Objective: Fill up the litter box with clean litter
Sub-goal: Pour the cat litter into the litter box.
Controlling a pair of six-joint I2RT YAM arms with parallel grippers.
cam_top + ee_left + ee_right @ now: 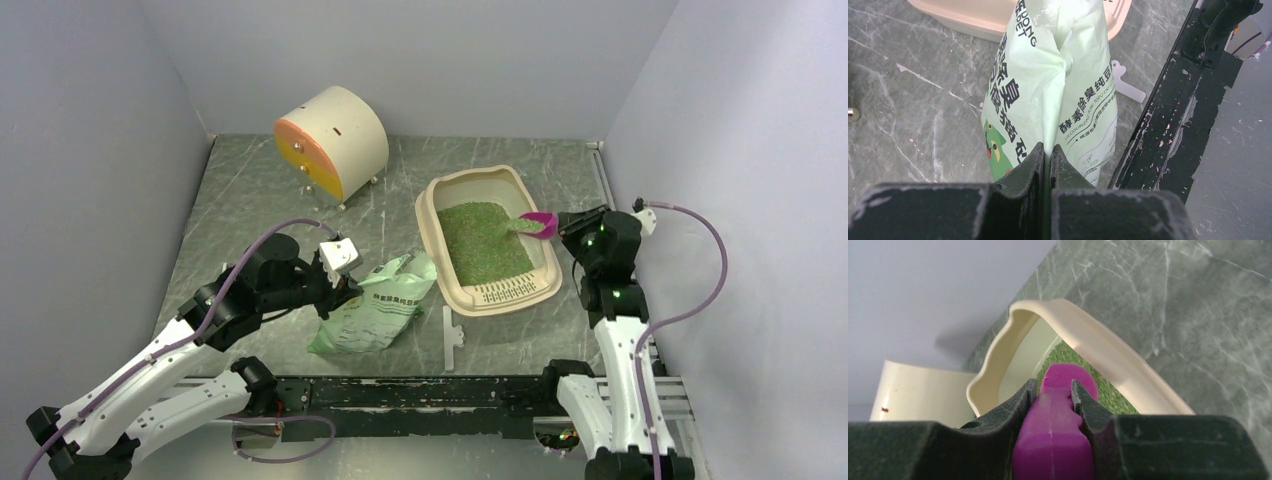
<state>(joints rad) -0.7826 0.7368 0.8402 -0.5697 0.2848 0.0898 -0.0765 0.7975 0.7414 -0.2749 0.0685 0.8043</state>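
The beige litter box (430,215) sits right of centre, its grille ledge (510,292) toward me. Green clean litter (480,245) covers its floor and shows in the right wrist view (1108,390). My right gripper (562,226) is shut on the magenta scoop (540,222), whose bowl hangs over the box's right side; its handle fills the jaws in the right wrist view (1055,425). My left gripper (345,285) is shut on the edge of the light-green litter bag (375,305), which is held up left of the box and shows in the left wrist view (1048,90).
A cream half-cylinder cabinet with an orange face (335,140) stands at the back left. A white plastic strip (450,335) lies near the front. The black rail (420,390) runs along the near edge. Walls close in on both sides.
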